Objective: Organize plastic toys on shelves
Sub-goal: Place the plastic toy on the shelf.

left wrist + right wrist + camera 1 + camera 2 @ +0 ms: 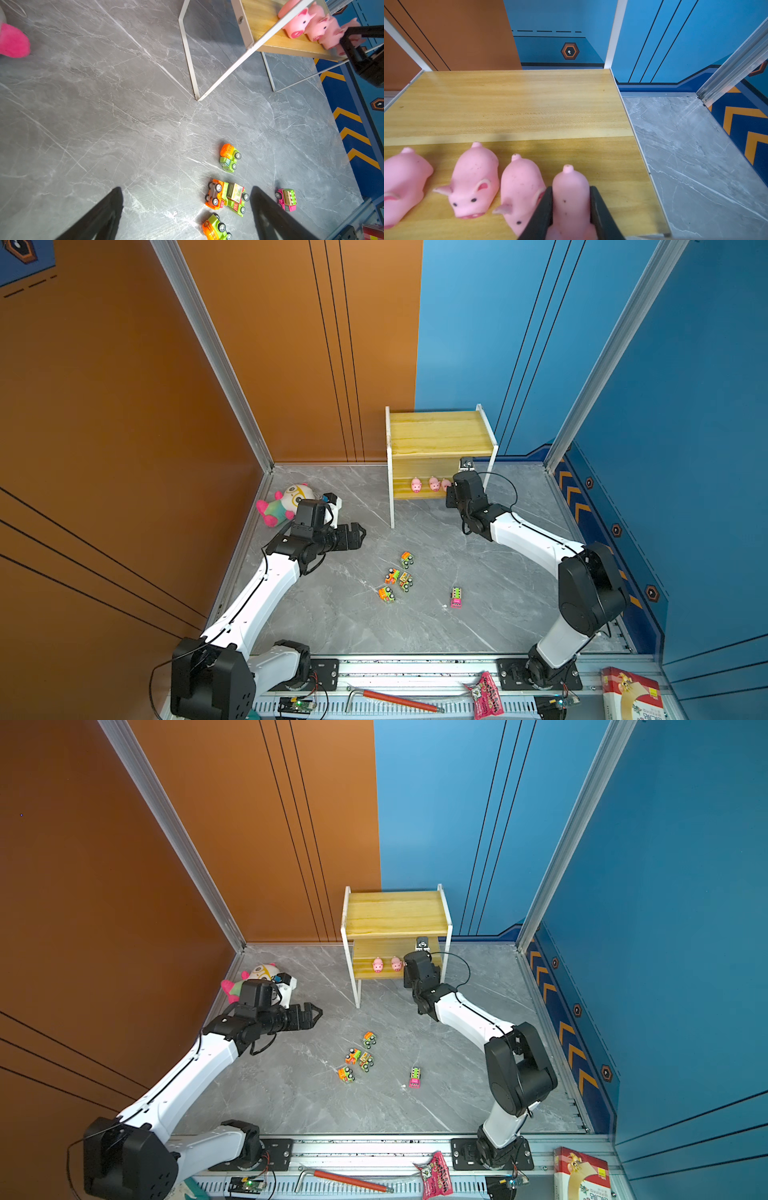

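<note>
Right claw [571, 190] clamps the fourth tiny pink pig figure [569, 180] on the rack's lower yellowish wooden board [612, 166], mid-frame. Left claw [187, 188] hangs spread, empty, over the grey marble worktop [498, 593]; five colourful toy trucks [405, 581] sit below centre.

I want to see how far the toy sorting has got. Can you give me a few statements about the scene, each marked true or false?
1. The right gripper is shut on a pig. True.
2. All five trucks are on the rack. False: the trucks lie on the table.
3. The left gripper holds a truck. False: it is open and empty.
4. The upper board is bare. True.
5. Three more pigs sit on the lower board. True.
</note>
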Tool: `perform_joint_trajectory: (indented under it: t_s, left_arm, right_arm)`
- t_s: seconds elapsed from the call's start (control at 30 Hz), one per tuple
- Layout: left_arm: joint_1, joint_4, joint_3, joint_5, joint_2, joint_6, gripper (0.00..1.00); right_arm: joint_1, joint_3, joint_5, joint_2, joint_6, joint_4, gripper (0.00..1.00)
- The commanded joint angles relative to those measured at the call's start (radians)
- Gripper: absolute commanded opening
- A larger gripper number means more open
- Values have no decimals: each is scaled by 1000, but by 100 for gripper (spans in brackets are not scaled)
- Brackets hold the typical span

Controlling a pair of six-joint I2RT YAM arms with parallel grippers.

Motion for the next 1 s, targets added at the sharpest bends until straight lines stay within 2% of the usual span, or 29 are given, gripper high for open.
perform_joint_trajectory:
  t_s: [0.0,0.43,0.8,0.97]
  left_arm:
    - [10,-14,28,20,8,-3,96]
    - [13,-14,28,20,6,-3,96]
    - [17,-14,29,22,11,-4,96]
    - [17,-13,29,22,12,-4,96]
  right_arm:
    - [-8,20,53,23,-7,97,29]
    - [-19,37,73,78,3,152,35]
    - [-19,63,47,77,-3,136,55]
    - [-13,64,51,57,-2,122,57]
